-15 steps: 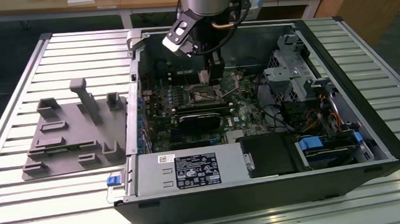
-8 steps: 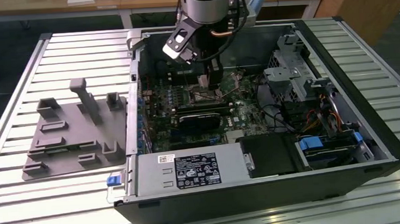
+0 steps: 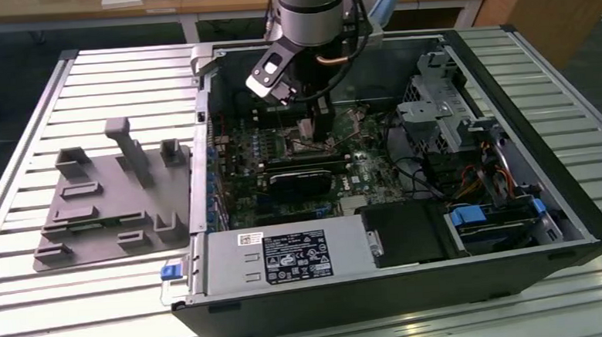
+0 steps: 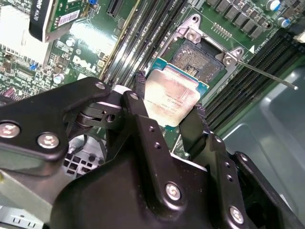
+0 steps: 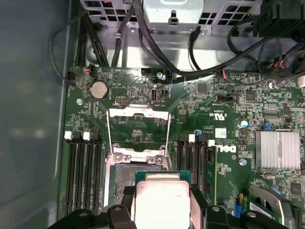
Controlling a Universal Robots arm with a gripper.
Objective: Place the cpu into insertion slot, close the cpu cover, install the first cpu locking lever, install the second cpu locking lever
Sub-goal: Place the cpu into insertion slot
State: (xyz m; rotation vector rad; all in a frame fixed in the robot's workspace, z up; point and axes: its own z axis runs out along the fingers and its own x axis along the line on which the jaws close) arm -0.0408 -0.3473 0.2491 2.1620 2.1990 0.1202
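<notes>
My gripper (image 4: pixel 170 98) is shut on the cpu (image 4: pixel 174 93), a flat square chip with a pale metal top, its black fingers (image 4: pixel 139 90) pressing on two opposite edges. In both wrist views the cpu (image 5: pixel 162 200) hangs just above the green board and overlaps the near edge of the insertion slot (image 4: pixel 198 57), whose dark square centre lies bare. The cpu cover (image 5: pixel 138 113), a thin silvery frame, is swung open on the far side of the insertion slot (image 5: pixel 125 175). A thin metal lever rod (image 4: pixel 267 74) sticks out beside the slot. In the exterior view the gripper (image 3: pixel 314 125) reaches down inside the open computer case.
Black memory slots (image 5: pixel 86 162) flank the socket on both sides. A finned heat sink (image 5: pixel 279 148), loose black cables (image 5: pixel 190 47) and a black card (image 3: pixel 302 180) crowd the board. A grey fixture plate (image 3: pixel 107 202) lies on the table at the exterior view's left.
</notes>
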